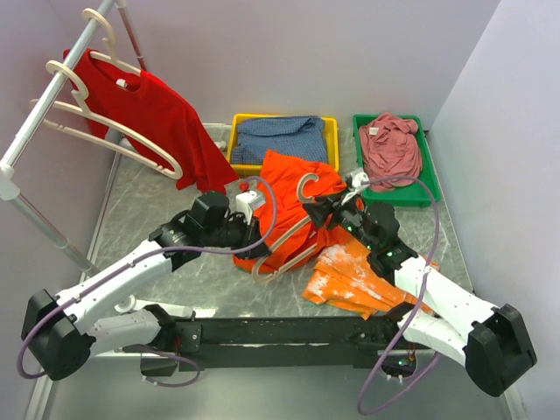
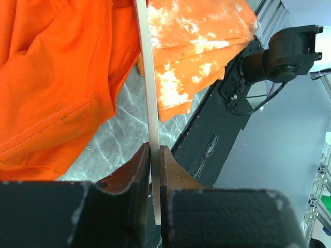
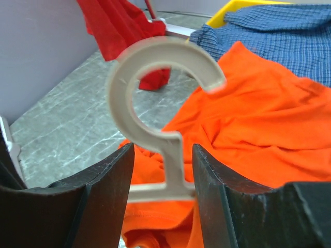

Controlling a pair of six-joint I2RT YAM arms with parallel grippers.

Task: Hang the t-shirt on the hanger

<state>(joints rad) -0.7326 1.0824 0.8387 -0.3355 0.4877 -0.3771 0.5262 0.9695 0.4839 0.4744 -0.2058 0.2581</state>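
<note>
Heap of bright orange cloth at the middle of the table (image 1: 149,219): the t-shirt (image 1: 293,179), bunched up just in front of a yellow tray (image 1: 332,131) holding a blue checked shirt (image 1: 280,138). Cream hanger (image 1: 305,185) held up above that heap and partly within the cloth, hook poking up at the right side of the cloth, lower bar and one shoulder sticking out at the near-left edge.

Left gripper (image 1: 248,229) reaching in from the left, fingers pinched together on the thin cream bar of the hanger. In the wrist view, bar running straight up from between the pads, with an orange hem hanging beside it.

Right gripper (image 1: 331,208) at the hook end, fingers apart on either side of the hook's stem, a gap showing on each side. Hook upright between them.

Paler orange cloth with white smudges (image 1: 350,280) folded flat beside the right arm, next to the t-shirt's near edge. Dark red shirt (image 1: 157,114) hung from a rail (image 1: 44,114) at far left, with bare hangers (image 1: 114,131) alongside. Green tray (image 1: 427,166) at far right, with a pinkish garment (image 1: 391,144) inside.
</note>
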